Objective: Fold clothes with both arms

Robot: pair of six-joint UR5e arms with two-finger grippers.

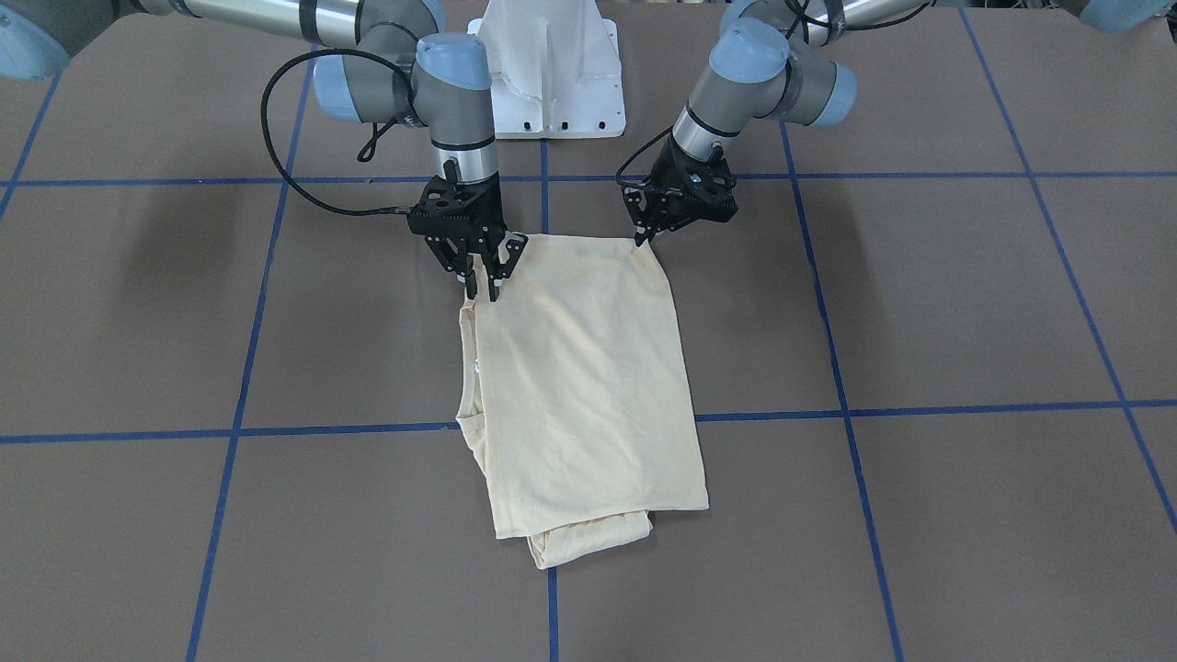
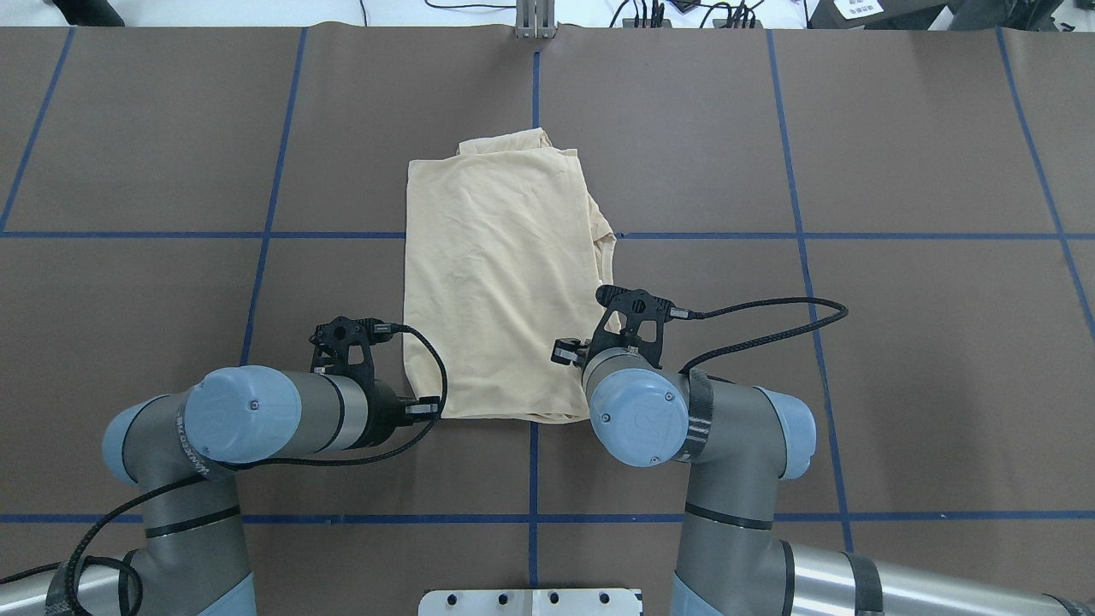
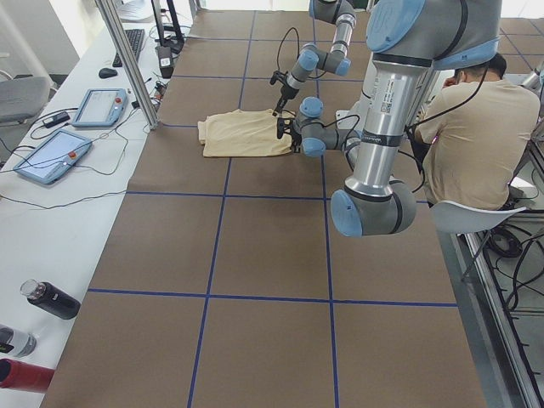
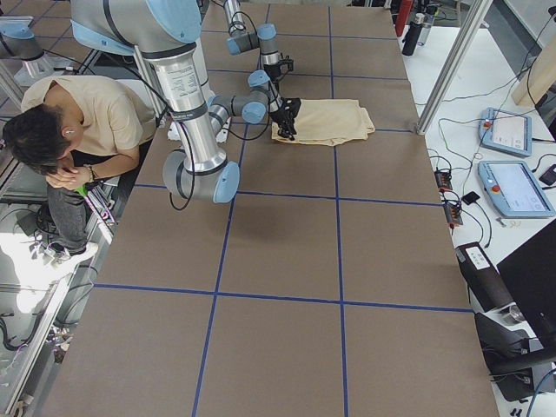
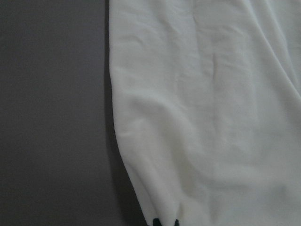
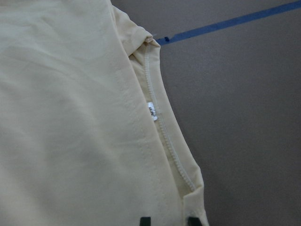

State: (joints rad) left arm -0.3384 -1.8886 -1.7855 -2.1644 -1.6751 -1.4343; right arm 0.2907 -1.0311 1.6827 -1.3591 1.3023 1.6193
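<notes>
The folded shirt (image 1: 579, 386) lay flat at mid-table (image 1: 919, 303). Both arms reached down to its robot-side corners. The tilted left gripper (image 1: 639, 241) pinched one corner, and the right gripper (image 1: 483, 287) stood slightly parted astride the neck-side corner.

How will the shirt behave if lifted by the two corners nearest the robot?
Probably floppy: the shirt is wrinkled cloth lying flat, so it should sag between left hand and right hand. Thin, so likely light. Its stacked layers, one poking out at the far edge, may slide apart.
</notes>
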